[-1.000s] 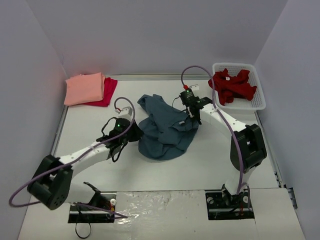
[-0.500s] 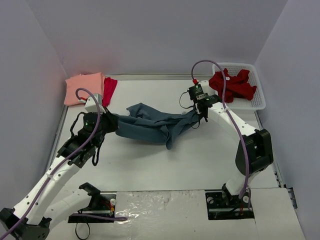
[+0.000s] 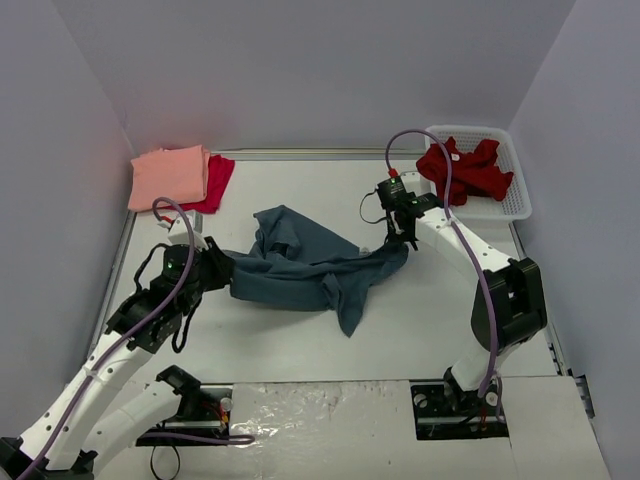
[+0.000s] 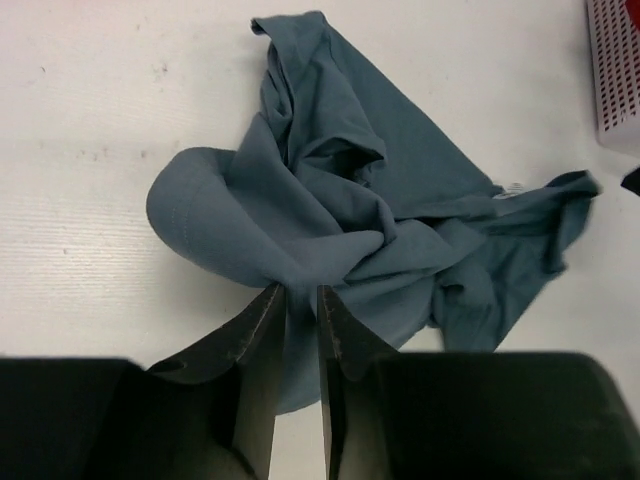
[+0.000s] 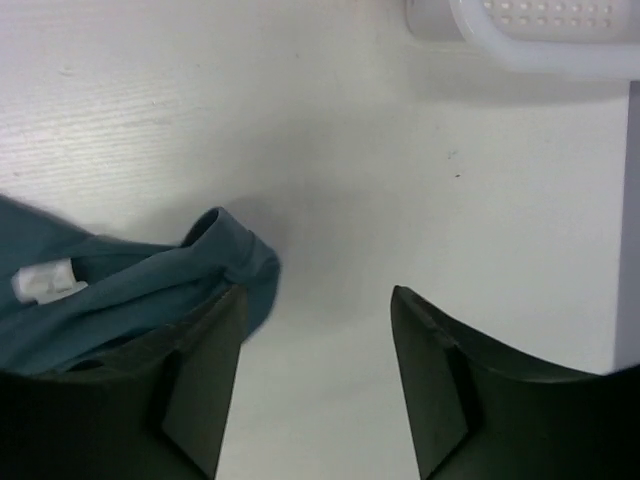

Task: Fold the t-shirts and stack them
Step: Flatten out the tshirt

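The slate-blue t-shirt [image 3: 300,265] lies rumpled across the middle of the table, stretched between the two arms. My left gripper [image 3: 222,270] is at its left end. In the left wrist view a bunched fold of the shirt [image 4: 350,200] runs between the nearly closed jaws of that gripper [image 4: 297,292]. My right gripper [image 3: 403,240] hovers at the shirt's right end with its jaws wide apart [image 5: 318,292]. A shirt corner [image 5: 120,290] with a white label lies beside its left finger, with bare table between the fingers. A salmon-pink shirt [image 3: 168,177] lies folded on a crimson one [image 3: 218,178] at the back left.
A white lattice basket [image 3: 518,205] at the back right holds a crumpled dark red shirt [image 3: 465,170]. Its edge shows in both wrist views, basket [image 4: 615,70] and basket [image 5: 550,30]. Walls close in the table on three sides.
The arms pulled the blue shirt apart and the left one lifted its end off the table. The right gripper has opened and let its end drop. The left jaws have loosened slightly.
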Controlling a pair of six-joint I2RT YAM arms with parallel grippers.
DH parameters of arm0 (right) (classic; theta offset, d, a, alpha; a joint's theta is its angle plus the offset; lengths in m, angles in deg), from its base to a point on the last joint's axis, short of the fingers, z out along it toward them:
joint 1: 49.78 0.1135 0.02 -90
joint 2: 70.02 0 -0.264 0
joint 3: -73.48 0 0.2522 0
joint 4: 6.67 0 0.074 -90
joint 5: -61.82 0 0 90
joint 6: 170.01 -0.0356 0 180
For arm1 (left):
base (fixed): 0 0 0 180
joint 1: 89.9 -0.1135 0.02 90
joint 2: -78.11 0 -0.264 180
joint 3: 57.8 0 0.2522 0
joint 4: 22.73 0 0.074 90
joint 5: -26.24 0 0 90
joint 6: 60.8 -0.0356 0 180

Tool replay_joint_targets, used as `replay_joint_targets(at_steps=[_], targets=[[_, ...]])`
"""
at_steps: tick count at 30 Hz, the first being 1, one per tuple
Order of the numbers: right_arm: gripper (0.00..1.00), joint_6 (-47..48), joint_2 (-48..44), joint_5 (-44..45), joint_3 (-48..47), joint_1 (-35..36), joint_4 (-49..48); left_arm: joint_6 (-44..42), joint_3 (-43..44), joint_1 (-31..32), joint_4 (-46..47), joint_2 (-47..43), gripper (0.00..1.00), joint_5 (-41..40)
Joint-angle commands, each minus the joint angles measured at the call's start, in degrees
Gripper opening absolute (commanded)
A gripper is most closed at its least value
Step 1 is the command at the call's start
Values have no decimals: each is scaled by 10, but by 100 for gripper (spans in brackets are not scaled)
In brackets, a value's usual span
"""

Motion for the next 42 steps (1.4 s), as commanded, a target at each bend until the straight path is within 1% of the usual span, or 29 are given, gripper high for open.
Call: replay_joint_targets(at_steps=[1, 2, 3, 4, 7, 11, 12, 13, 14, 15, 17, 20, 24, 26, 34, 42], targets=[[59, -16, -30, 10, 2, 1, 38, 11, -17, -2, 2, -25, 20, 38], [65, -18, -33, 10, -4, 4, 38, 12, -24, -1, 4, -34, 17, 42], [68, -19, -41, 11, -9, 12, 38, 13, -34, -1, 6, -37, 14, 45], [69, -18, -44, 11, -14, 18, 36, 15, -39, -1, 8, -40, 14, 53], [68, 10, -50, -9, -33, 55, 22, 19, -58, -1, 13, -43, 12, 67], [66, 50, -45, -95, -38, 92, -15, 26, -82, 0, 21, -52, 13, 77], [66, 55, -41, -106, -34, 103, -23, 27, -87, 0, 24, -56, 13, 75], [65, 68, -38, -122, -32, 120, -31, 28, -95, 1, 24, -61, 16, 71], [65, 74, -37, -139, -27, 129, -53, 28, -97, 1, 26, -63, 16, 67], [65, 79, -31, -172, -18, 136, -62, 27, -99, 1, 27, -65, 17, 64], [65, 89, -20, -194, -14, 153, -75, 25, -102, 1, 26, -66, 19, 57], [64, 90, 13, -187, -11, 171, -77, 22, -100, 1, 21, -68, 24, 48], [64, 104, 39, -214, -4, 190, -88, 19, -104, 1, 14, -78, 28, 48], [64, 109, 57, -214, -6, 195, -93, 19, -110, 1, 10, -84, 29, 46], [64, 115, 120, -226, -26, 209, -95, 17, -121, 0, -7, -105, 31, 38], [63, 112, 141, -211, -24, 217, -96, 6, -119, 0, -11, -99, 31, 36]])
